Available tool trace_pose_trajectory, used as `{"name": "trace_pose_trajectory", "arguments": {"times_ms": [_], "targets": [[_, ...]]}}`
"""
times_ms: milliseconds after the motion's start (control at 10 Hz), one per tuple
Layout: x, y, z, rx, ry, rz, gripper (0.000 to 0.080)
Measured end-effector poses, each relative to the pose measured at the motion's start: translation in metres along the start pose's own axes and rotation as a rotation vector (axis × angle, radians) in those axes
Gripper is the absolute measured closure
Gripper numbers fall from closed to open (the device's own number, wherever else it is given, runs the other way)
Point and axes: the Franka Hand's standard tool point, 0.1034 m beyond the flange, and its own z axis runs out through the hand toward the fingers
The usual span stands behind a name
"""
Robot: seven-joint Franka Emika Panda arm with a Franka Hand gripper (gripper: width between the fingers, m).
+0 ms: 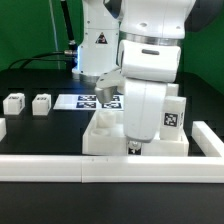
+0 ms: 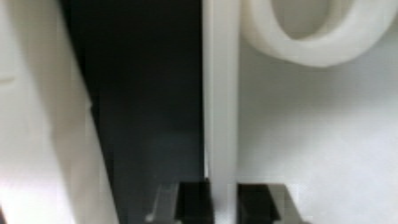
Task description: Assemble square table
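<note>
Nearest the exterior view runs the rail (image 1: 40,168), along the front edge of the table (image 1: 40,135) and turning back at the exterior view's right. Just behind it lies the slab (image 1: 100,135), close against the rail's corner. The hand (image 1: 134,148) reaches straight down onto the slab's near part.

In the wrist view the hand (image 2: 224,200) straddles a thin white edge of the slab (image 2: 320,130). One dark finger (image 2: 263,202) lies on each side with no gap showing, so the hand looks narrow and clamped on that edge. A round corner hole (image 2: 306,20) shows further along.

Judging by this, the step in hand is seating the slab in the rail's corner with legs already standing in its right side. The next move calls for dragging the slab to the right before letting go, then lifting clear to fetch a leg.

A tagged white block (image 1: 173,118) stands just behind the hand, a leg. Two legs (image 1: 13,103) (image 1: 41,103) wait well apart on the exterior view's left. The marker board (image 1: 85,100) lies beyond. The arm comes from the far side, wrist vertical over the slab.
</note>
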Motion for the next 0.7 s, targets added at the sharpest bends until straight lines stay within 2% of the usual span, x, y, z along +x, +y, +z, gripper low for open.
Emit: {"name": "trace_pose_trajectory", "arguments": {"times_ms": [200,300,400,500,600,700], "targets": [[-0.006,0.000,0.001,-0.001,-0.024,-0.132,0.0745],[-0.004,0.000,0.002,-0.005,-0.030,-0.157,0.0745],[0.014,-0.003,0.004,-0.006,-0.032,-0.205,0.0745],[0.036,-0.002,0.004,0.003,-0.019,-0.234,0.0745],[0.050,0.002,0.001,0.009,-0.024,-0.275,0.0745],[0.052,0.006,-0.003,0.017,-0.065,-0.333,0.0745]]}}
